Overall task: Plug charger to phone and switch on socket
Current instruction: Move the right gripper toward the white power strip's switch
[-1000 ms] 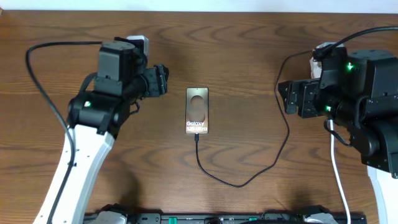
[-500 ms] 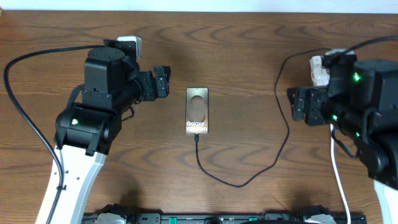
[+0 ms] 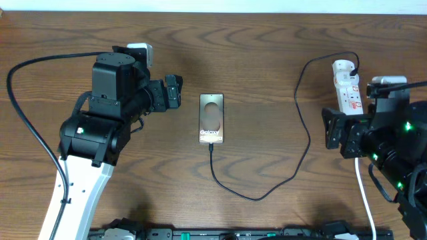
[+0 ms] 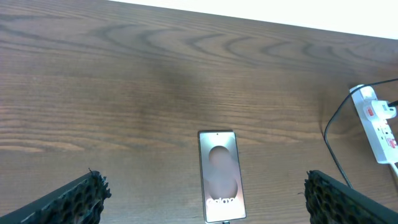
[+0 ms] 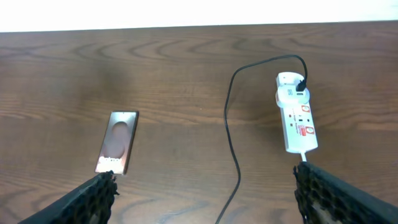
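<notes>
Here | dark wood-grain table point(image 3: 267, 53) | white strip point(image 5: 186, 12) beyond | phone point(image 3: 211, 118) lying flat

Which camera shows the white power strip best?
Right wrist: the white elongated power strip lies whole and unobstructed, red marks visible. Overhead hides its near end under the right arm; left wrist catches it at the frame edge.

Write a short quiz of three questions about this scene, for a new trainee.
1. True or false: the left fingers are holding the phone.
2. The charger cable runs from the phone to: A) the power strip; B) a laptop; C) a wall outlet.
3. Fill in: the phone screen shows the word ____.
Key: 1 false; 2 A; 3 Galaxy.
</notes>
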